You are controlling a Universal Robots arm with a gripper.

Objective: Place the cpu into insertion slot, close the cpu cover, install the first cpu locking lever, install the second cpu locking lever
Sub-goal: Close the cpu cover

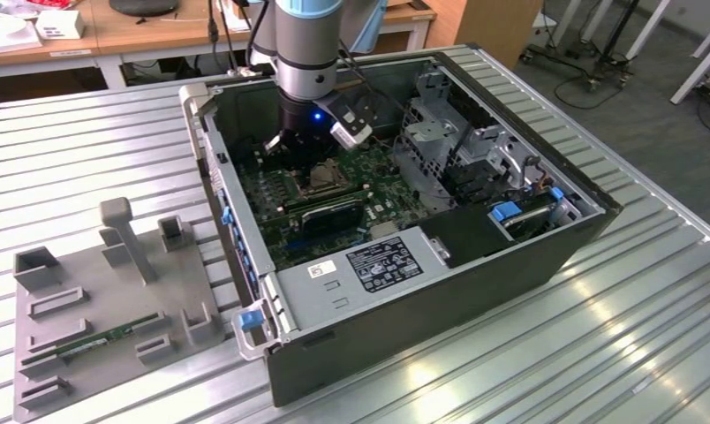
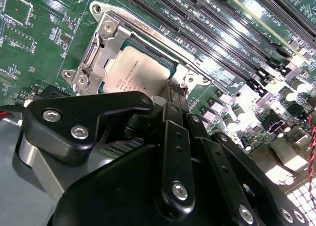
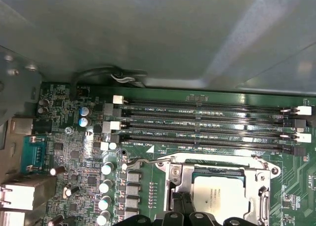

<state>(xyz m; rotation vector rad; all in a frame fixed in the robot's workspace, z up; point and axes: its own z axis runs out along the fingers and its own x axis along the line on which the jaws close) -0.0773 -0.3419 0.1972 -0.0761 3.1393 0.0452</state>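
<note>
We find the small, pale silver-tan square cpu (image 3: 217, 194) lying flat in the dark square insertion slot (image 3: 217, 172) on the green motherboard (image 3: 74, 152). The thin silver-grey windowed cpu cover (image 3: 177, 179) is folded down around it, presumably so the frame bears on the chip's edges while its top shows through. Our black gripper (image 3: 180, 202) hangs just over the cover's edge, fingers drawn together with nothing between them, which we read as a pushing pose for the thin steel wire locking lever (image 3: 140, 160) nearby.
</note>
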